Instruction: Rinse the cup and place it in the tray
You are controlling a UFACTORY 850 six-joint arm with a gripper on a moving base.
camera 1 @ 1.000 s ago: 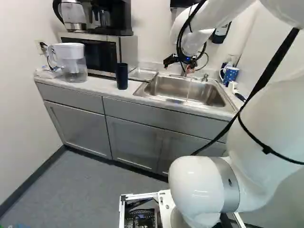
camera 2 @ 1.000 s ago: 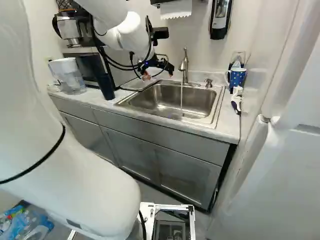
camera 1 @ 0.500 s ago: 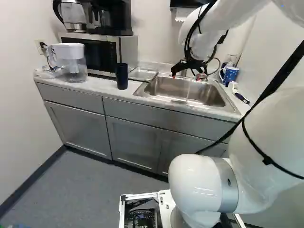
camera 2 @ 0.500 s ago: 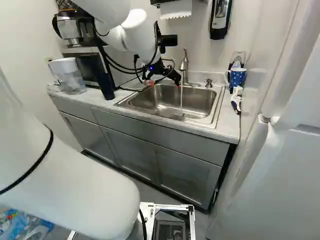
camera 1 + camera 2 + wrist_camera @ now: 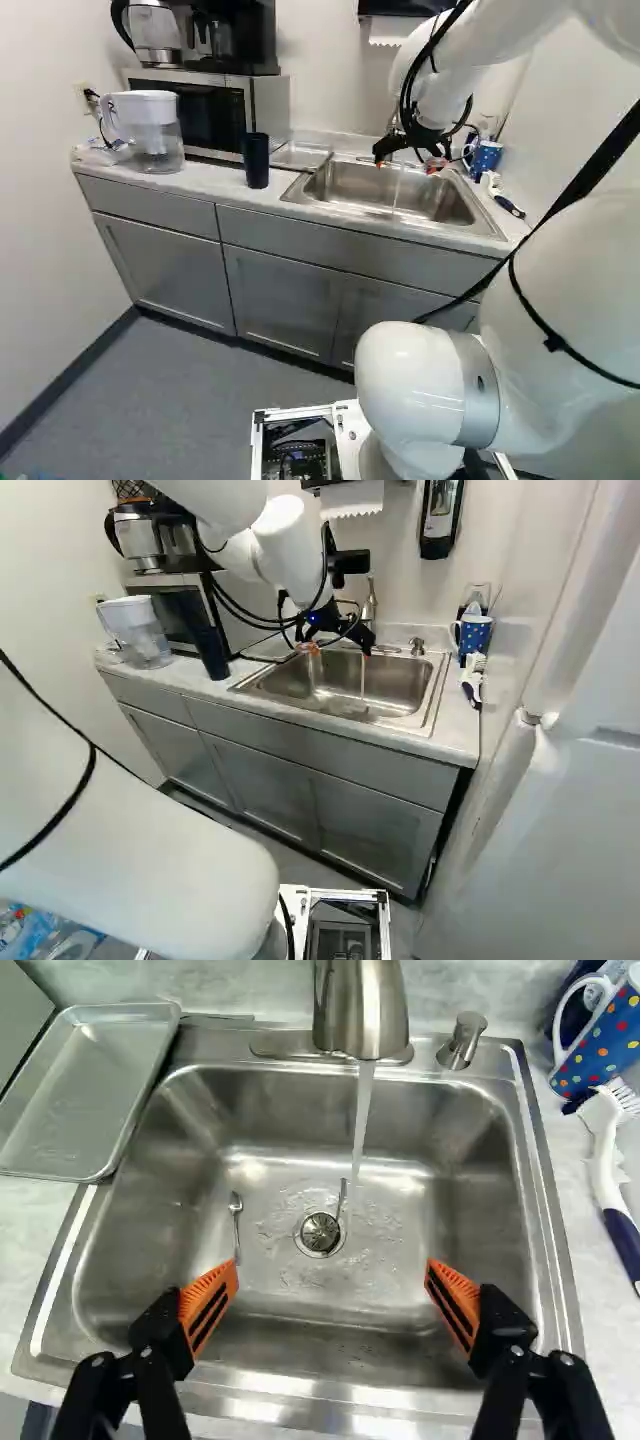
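Your gripper [image 5: 332,1270] is spread and empty above the sink [image 5: 300,1325], with water [image 5: 362,1125] running. The dark cup [image 5: 256,162] stands on the surface [image 5: 212,180] near the tray [image 5: 92,1090]; rinsing and placing both look left for you.

In the left base view we see a white wall [image 5: 40,230] at nine o'clock, grey floor [image 5: 205,420] towards seven, and grey cabinets [image 5: 280,305] under our pale marbled counter [image 5: 220,188].
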